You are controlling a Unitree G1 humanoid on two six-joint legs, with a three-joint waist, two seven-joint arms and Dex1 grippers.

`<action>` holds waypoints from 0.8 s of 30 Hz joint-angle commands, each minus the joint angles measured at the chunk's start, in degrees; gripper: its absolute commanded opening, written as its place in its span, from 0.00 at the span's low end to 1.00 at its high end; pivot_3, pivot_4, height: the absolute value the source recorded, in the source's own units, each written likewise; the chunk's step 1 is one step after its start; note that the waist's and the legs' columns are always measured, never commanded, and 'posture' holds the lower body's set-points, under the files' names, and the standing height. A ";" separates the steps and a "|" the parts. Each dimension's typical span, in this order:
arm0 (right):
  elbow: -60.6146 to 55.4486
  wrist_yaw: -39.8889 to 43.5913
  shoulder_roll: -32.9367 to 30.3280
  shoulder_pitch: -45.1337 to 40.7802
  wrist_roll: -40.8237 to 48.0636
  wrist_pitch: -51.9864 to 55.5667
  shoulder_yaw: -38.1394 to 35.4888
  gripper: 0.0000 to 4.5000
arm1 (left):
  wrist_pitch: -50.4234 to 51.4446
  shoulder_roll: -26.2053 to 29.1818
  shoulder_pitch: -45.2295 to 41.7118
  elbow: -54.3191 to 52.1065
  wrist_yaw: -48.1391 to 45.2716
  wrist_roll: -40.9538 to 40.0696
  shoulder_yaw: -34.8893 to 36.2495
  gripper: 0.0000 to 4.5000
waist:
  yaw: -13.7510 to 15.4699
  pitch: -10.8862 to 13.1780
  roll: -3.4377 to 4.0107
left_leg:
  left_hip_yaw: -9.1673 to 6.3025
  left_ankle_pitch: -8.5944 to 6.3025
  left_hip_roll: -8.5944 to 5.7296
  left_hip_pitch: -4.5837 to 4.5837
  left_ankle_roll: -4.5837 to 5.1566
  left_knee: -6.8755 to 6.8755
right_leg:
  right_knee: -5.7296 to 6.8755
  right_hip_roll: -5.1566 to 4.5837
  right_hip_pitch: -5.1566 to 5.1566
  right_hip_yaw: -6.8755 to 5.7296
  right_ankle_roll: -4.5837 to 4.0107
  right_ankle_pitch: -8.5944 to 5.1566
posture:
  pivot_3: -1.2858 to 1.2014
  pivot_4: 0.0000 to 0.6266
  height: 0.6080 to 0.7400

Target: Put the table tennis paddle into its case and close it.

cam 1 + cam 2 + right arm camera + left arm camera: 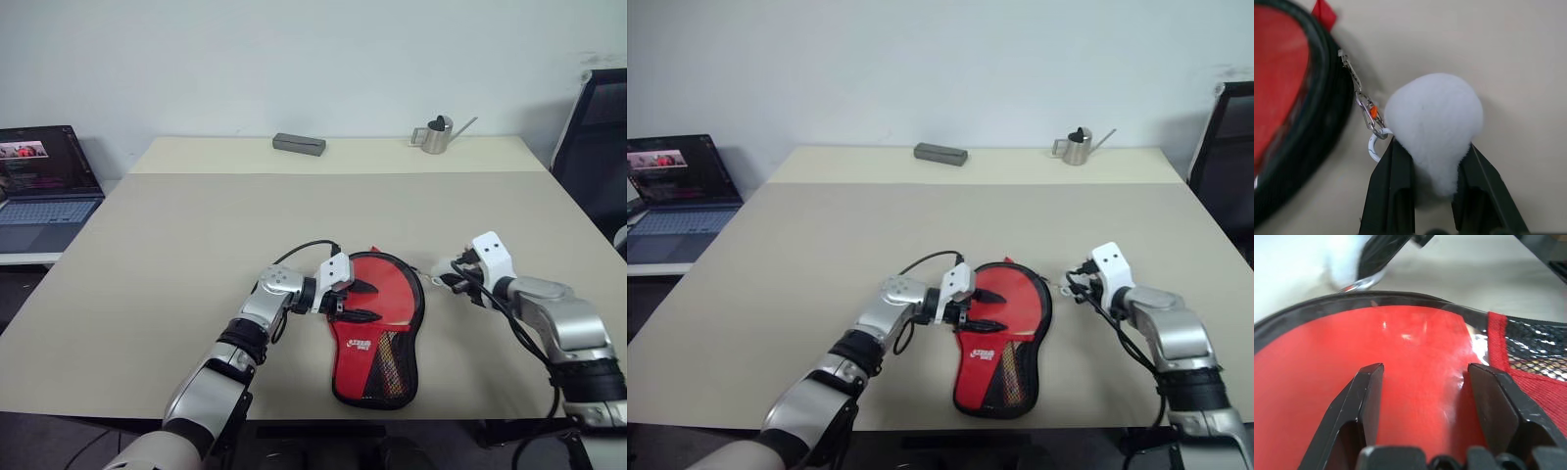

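Beige table (196, 245): left pincer (364, 301) spread over case (377, 338); right pincer (1432, 161) clenched on white pompom (1435, 125).

red case (377, 328), black mesh, white pompom (1435, 125)

Case at the tabletop's near edge
The case (377, 328) is laid on the tabletop (196, 255); a watering can (436, 135) is set far behind it, a laptop (39, 186) off left.

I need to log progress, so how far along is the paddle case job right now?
Still under way: the case lies flat on the table, zip partway around the round end; the paddle isn't visible separately. In hand: the right gripper pinches the white fluffy pom-pom clipped to the zip, while the open left gripper rests on the case. Left: pull the zip the rest of the way round, then release.
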 commanded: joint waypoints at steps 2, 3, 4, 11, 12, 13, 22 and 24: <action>-7.76 2.07 -4.25 4.08 3.50 5.99 -3.53 0.12 | 4.46 1.24 2.00 6.32 -3.53 6.59 -6.11 0.66 | 0.07 0.00 -0.01 | -0.04 -0.03 0.01 0.00 0.03 -0.01 | -0.16 0.00 0.09 -0.06 0.01 0.00 | 0.52 0.24 1.00; -8.55 2.04 -4.61 4.54 3.99 6.51 -3.72 0.12 | 4.32 1.28 1.78 6.52 -3.64 6.79 -6.31 0.66 | 0.03 0.01 -0.02 | -0.09 -0.07 0.02 0.02 0.10 -0.02 | -0.34 0.01 0.21 -0.12 0.01 0.00 | 0.52 0.24 1.00; -9.49 2.15 -5.23 5.27 4.52 7.10 -4.26 0.12 | 4.35 1.01 1.27 7.02 -3.29 7.05 -6.39 0.66 | 0.01 0.01 -0.02 | -0.09 -0.13 0.03 0.07 0.19 -0.02 | -0.46 0.02 0.32 -0.14 0.01 0.00 | 0.52 0.24 1.00; -16.51 3.45 -9.86 12.76 7.68 9.99 -7.81 0.12 | 4.32 -1.06 -1.21 10.24 -1.35 9.46 -8.04 0.66 | 0.63 -0.03 -0.16 | -0.20 -0.25 -0.05 0.09 0.22 0.02 | -0.82 -0.10 0.61 -0.27 0.10 -0.02 | 0.52 0.24 1.00; -17.77 3.70 -10.53 14.21 7.97 10.15 -8.12 0.12 | 4.31 -1.34 -1.34 10.51 -1.00 9.67 -8.16 0.66 | 0.75 -0.05 -0.21 | -0.21 -0.26 -0.07 0.09 0.22 0.03 | -0.83 -0.11 0.62 -0.27 0.11 -0.03 | 0.52 0.24 1.00; -19.04 3.93 -11.07 15.67 8.25 10.32 -8.40 0.12 | 4.25 -1.56 -1.42 10.69 -0.79 9.83 -8.24 0.66 | 0.89 -0.07 -0.24 | -0.21 -0.26 -0.08 0.09 0.22 0.03 | -0.84 -0.13 0.64 -0.27 0.13 -0.04 | 0.52 0.24 1.00; -31.57 7.11 -13.56 29.61 14.57 13.56 -11.22 0.12 | 4.07 -2.05 -1.33 10.56 -0.95 10.30 -7.95 0.66 | 1.72 -0.30 -0.48 | -0.31 -0.32 -0.07 0.07 0.15 0.00 | -1.14 -0.14 0.76 -0.37 0.21 -0.09 | 0.52 0.24 1.00; -33.64 7.87 -14.40 31.76 16.01 13.96 -11.92 0.12 | 4.08 -2.17 -1.28 10.61 -0.96 10.43 -8.00 0.66 | 1.75 -0.30 -0.48 | -0.34 -0.35 -0.06 0.08 0.15 0.00 | -1.28 -0.14 0.84 -0.40 0.22 -0.08 | 0.52 0.24 1.00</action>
